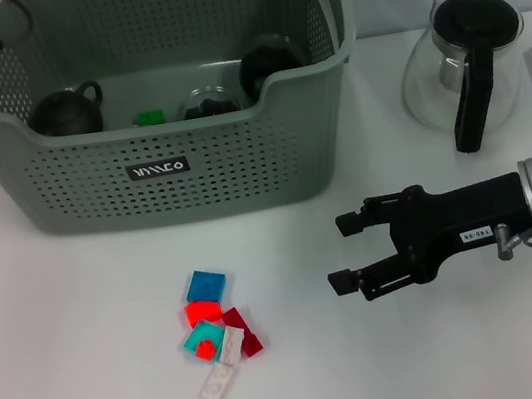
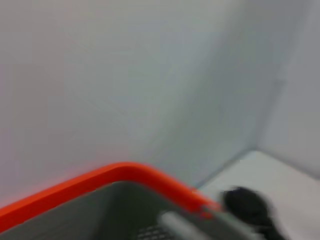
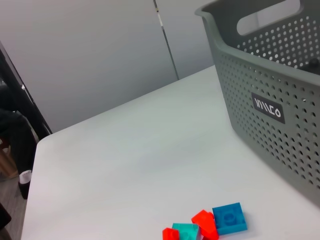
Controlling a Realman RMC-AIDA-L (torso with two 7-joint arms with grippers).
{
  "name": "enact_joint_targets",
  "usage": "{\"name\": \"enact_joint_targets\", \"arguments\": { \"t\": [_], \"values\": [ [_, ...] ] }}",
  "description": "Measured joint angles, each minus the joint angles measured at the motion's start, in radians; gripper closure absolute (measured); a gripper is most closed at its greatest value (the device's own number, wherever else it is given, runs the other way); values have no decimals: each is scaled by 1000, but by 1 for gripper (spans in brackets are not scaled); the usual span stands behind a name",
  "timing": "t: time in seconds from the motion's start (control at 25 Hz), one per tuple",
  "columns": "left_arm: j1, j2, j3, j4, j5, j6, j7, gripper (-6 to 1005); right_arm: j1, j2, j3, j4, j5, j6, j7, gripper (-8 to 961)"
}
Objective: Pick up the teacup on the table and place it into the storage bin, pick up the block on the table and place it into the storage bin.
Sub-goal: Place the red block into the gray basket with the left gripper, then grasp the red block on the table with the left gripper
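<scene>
Looking from above, I am seeing the left arm sitting up at the far left corner of the storage bin [image 1: 173, 189], its end effector out of sight so I cannot tell its state, while the bin is holding a dark teacup [image 1: 65, 110] at its left end, a green block [image 1: 149, 118] and another dark round item [image 1: 268, 62]. In front of the bin a cluster of blocks [image 1: 219, 333] in blue, red, teal and clear is lying on the white counter [image 1: 94, 389]. To the right of them I am holding the right end effector [image 1: 343, 251] low over the counter with its fingers spread wide and gripping nothing, and a glass pot [image 1: 463, 67] with a black lid is standing beyond it.
</scene>
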Motion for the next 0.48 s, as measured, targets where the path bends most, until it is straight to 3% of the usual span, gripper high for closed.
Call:
{"name": "enact_joint_targets", "arguments": {
  "t": [0.12,0.28,0.44,0.48],
  "values": [
    [30,0,2,56,-130,162,72,391,2,-2,-1,0,0,-2,0,29],
    [78,-11,35,142,-281,492,207,226,2,-4,4,0,0,-4,0,28],
    [161,-24,147,243,-233,599,275,65,2,-5,6,0,0,-3,0,28],
    [186,-24,189,267,-210,600,289,68,2,-6,6,0,0,-1,0,28]
  ]
}}
